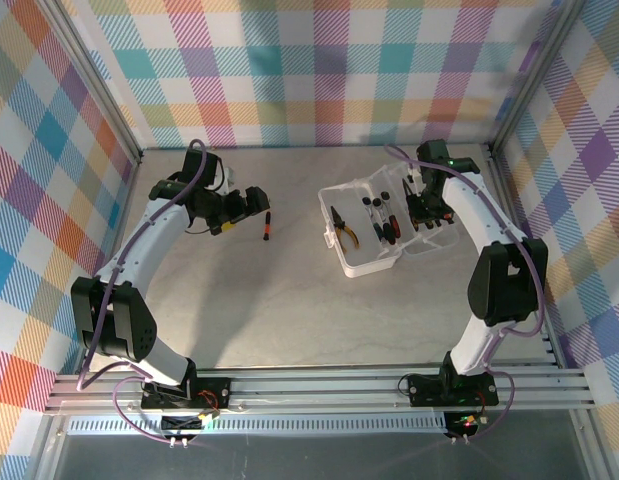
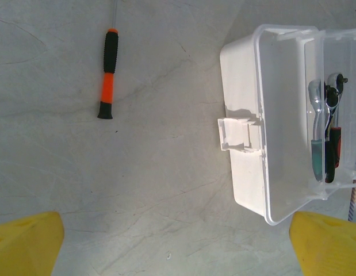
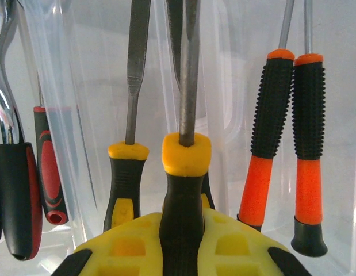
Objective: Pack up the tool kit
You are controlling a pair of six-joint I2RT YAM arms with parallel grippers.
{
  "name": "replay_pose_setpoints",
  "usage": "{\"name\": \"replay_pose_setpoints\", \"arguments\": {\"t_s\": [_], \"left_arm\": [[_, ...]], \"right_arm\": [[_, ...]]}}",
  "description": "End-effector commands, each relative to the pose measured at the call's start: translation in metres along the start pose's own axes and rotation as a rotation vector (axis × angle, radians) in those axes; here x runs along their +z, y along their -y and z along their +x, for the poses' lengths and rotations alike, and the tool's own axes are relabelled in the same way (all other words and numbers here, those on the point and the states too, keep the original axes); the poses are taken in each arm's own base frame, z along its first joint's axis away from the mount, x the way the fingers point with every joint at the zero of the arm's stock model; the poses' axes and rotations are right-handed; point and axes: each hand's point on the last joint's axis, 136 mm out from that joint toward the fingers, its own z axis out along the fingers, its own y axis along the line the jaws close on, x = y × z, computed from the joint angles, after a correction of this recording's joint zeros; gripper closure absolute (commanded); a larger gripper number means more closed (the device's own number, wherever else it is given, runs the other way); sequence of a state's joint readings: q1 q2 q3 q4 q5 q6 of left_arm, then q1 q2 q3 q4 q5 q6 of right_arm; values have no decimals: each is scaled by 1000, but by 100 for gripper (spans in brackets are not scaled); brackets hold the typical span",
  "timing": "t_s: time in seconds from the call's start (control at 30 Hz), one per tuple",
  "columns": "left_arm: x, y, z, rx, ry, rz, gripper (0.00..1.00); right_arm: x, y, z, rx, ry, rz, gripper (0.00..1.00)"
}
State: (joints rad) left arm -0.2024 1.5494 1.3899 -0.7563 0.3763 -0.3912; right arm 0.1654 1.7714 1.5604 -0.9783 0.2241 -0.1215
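The translucent white case (image 1: 361, 250) lies open on the right half of the table, its lid (image 1: 429, 238) folded out to the right. Yellow-handled pliers (image 1: 345, 230) rest inside it. My right gripper (image 3: 183, 227) is shut on a black-and-yellow screwdriver (image 3: 186, 172), held among the tools in the clear case. A second yellow-and-black screwdriver (image 3: 125, 184) and two orange-and-black ones (image 3: 264, 138) lie beside it. My left gripper (image 2: 178, 247) is open above bare table, left of the case (image 2: 247, 172). An orange-and-black screwdriver (image 2: 107, 75) lies loose on the table ahead of it.
A chrome ratchet and red-and-black handles (image 2: 324, 138) sit in the case's far side. Plaid walls and a metal frame (image 1: 509, 190) enclose the grey table (image 1: 289, 310). The right arm (image 1: 484, 230) curves in from the right.
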Motion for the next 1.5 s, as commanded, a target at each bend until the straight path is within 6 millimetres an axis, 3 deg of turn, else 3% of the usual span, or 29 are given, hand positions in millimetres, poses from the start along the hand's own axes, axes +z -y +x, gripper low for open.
{"name": "replay_pose_setpoints", "arguments": {"t_s": [0.0, 0.53, 0.97, 1.3, 1.47], "left_arm": [[-1, 4, 1, 17, 1, 21, 0], [-1, 5, 0, 16, 1, 18, 0], [-1, 5, 0, 17, 0, 22, 0], [-1, 7, 0, 17, 0, 31, 0], [-1, 8, -1, 18, 0, 33, 0]], "right_arm": [[6, -3, -6, -30, 3, 4, 100], [11, -18, -15, -79, 31, -22, 100], [-21, -11, -20, -82, 84, -2, 100], [-27, -10, -7, -78, 64, -3, 98], [-22, -12, 0, -78, 44, -10, 91]]}}
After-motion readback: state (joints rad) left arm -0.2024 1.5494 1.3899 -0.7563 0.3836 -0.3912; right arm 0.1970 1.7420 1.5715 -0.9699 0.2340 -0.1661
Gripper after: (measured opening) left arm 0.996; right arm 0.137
